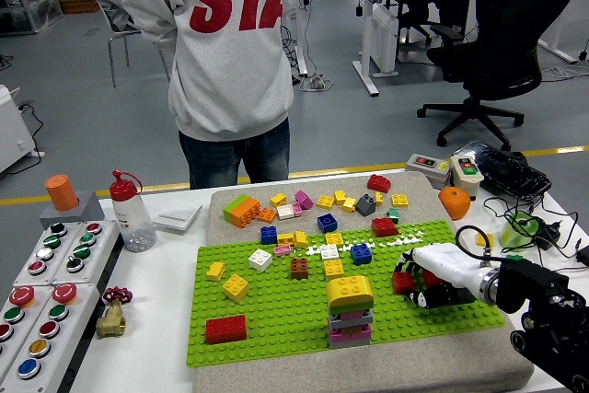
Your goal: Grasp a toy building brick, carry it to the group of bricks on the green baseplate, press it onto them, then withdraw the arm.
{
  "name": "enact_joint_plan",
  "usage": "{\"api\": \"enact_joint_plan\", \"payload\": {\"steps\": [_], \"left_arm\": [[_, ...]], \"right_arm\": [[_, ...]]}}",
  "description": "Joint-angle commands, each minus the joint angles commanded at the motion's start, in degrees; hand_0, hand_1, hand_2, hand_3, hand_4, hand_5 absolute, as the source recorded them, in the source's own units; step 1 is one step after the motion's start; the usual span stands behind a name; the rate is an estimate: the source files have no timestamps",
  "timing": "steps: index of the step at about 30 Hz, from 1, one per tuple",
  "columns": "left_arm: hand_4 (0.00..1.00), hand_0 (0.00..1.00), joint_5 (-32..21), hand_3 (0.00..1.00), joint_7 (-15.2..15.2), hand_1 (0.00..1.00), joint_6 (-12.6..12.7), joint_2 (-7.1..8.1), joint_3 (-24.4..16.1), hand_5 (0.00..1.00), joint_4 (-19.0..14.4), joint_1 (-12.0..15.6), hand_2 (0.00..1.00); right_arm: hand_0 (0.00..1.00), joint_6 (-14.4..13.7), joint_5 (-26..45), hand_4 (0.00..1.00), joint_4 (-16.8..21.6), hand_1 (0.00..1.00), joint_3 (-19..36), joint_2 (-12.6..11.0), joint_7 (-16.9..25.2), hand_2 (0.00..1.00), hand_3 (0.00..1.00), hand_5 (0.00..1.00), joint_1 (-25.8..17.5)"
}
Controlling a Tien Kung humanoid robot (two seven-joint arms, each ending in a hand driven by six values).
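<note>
Room: office floor behind the white table [166, 273], with desks, cables and a black chair [502, 39].
Person: stands at the far side in a grey sweatshirt [225, 34] with red letters, facing the table; hands not on the table.
Baseplate: green baseplate [276, 319] lies on a beige mat [368, 370], mid-table.
Stack: brick stack [351, 310] near the baseplate's front edge, yellow rounded piece on top, grey and pink layers under it.
Right hand: right hand [433, 278] comes in from the right, low over the baseplate's right part, fingers curled around a red brick [405, 281]; whether the brick touches the studs, I cannot tell.
Red brick: in that hand, right of the stack and apart from it.
Loose bricks: yellow, blue, white, brown and red ones dotted over the baseplate; more on the mat behind it.
Left side: button panel [41, 292], bottle [129, 211] with red cap, brass valve [111, 312].
Right side: orange ball [454, 202], switch box [431, 167].
</note>
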Motion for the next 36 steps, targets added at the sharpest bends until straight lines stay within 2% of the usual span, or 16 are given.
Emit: {"api": "enact_joint_plan", "payload": {"steps": [11,12,19,27,35,36], "left_arm": [[0.289,0.621,-0.1,0.422,-0.1,0.587,0.0,0.06,0.0,0.931,0.0,-0.2,0.587],[0.29,0.62,-0.1,0.422,-0.1,0.587,0.0,0.07,0.0,0.931,0.0,-0.2,0.588],[0.29,0.621,-0.1,0.421,-0.1,0.586,0.0,0.09,0.0,0.933,0.1,-0.2,0.588],[0.289,0.619,-0.2,0.422,-0.2,0.586,0.1,0.14,0.0,0.932,0.1,-0.2,0.587],[0.289,0.621,0.0,0.422,-0.1,0.586,0.2,0.27,-0.2,0.931,0.1,-0.3,0.587],[0.289,0.62,0.0,0.421,-0.1,0.586,0.2,0.27,-0.2,0.931,0.1,-0.2,0.587]], "right_arm": [[0.813,-1.6,0.6,0.527,1.2,0.583,1.5,-0.8,0.4,0.546,0.563,0.207,-0.3],[0.779,-1.7,0.7,0.508,1.3,0.535,1.7,-0.9,0.4,0.527,0.535,0.206,-0.3],[0.777,-2.1,0.8,0.494,3.0,0.543,3.9,-1.7,0.5,0.531,0.538,0.197,-0.9],[0.778,-2.0,0.9,0.483,9.2,0.551,9.6,-4.3,-0.6,0.537,0.543,0.198,-1.8],[0.778,0.5,1.0,0.468,18.4,0.563,14.9,-8.6,-3.7,0.547,0.549,0.185,-2.8],[0.813,0.9,0.9,0.464,19.7,0.62,15.2,-9.1,-4.1,0.608,0.555,0.187,-2.9]]}}
